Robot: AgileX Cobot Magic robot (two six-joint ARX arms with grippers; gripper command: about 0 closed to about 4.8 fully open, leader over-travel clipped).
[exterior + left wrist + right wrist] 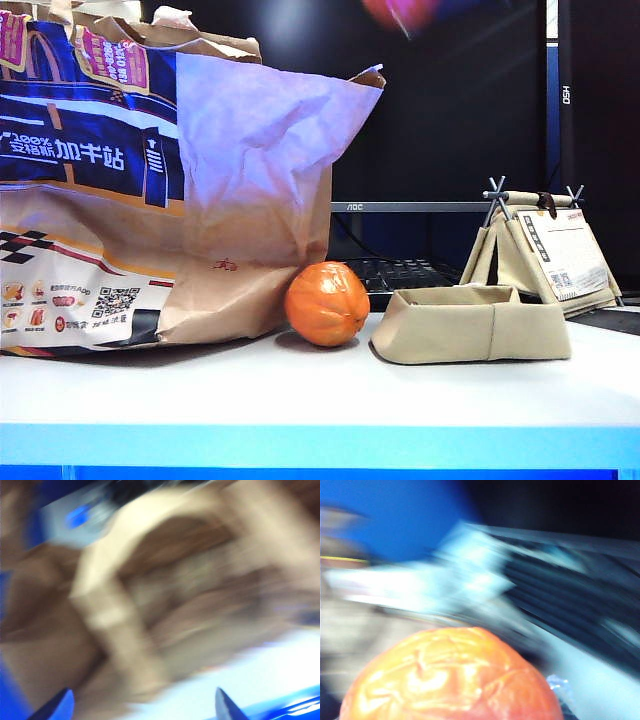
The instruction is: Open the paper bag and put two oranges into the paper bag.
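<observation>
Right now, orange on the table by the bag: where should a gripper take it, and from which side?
Probably from above, jaws across the widest part of the orange. It is round and sits on the table, pressed close to the paper bag on one side, with the fabric tray near the other. The top is the only clear approach; front-to-back pads avoid both neighbours.
</observation>
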